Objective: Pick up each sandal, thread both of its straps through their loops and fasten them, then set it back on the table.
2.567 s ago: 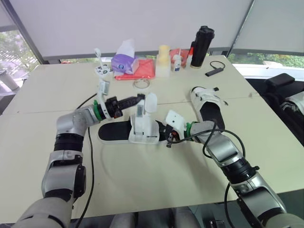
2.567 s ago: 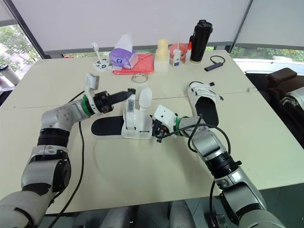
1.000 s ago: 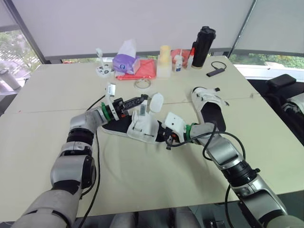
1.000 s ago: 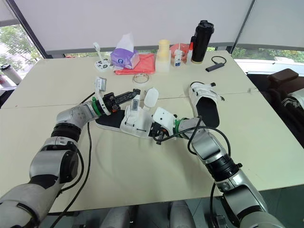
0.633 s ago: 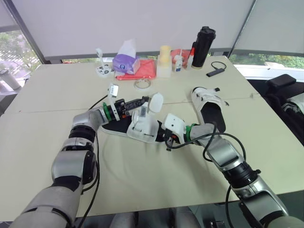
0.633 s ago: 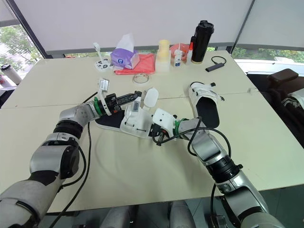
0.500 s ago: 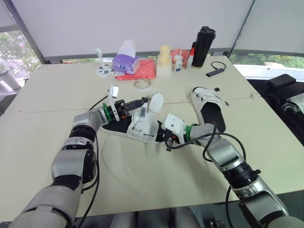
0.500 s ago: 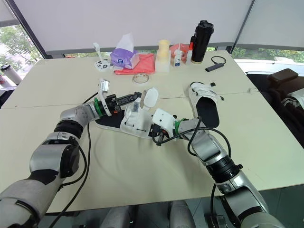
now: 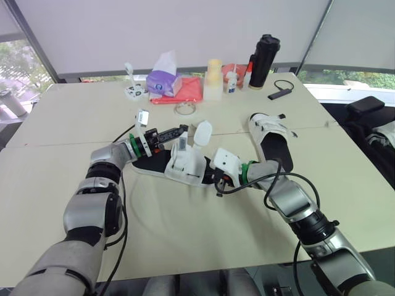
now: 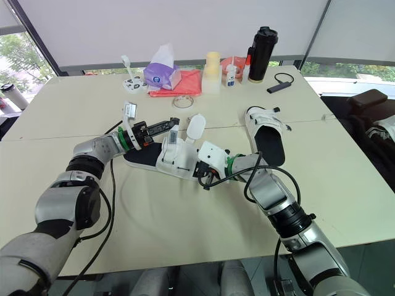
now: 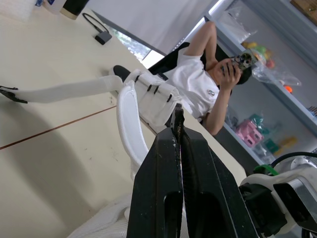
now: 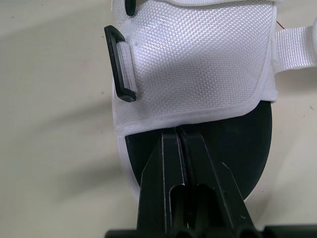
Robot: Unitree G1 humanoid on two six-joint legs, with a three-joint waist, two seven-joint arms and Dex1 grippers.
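Sandal point(image 9: 182, 164) sat between my left end effector point(image 9: 182, 129) and right end effector point(image 12: 178, 131), both pressed together, so its loose strap point(image 9: 201, 132) could escape threading.

I see a cream table point(image 9: 37, 185), seam across mid-frame. White blinds point(image 9: 185, 31) run along the top; windows point(image 9: 18, 68) with greenery upper left and upper right.

Counted on the table point(image 9: 62, 117): two sandals point(image 9: 182, 165) point(image 9: 271, 139), one tissue box point(image 9: 162, 82), one black flask point(image 9: 263, 60), one red cloth point(image 9: 188, 91).
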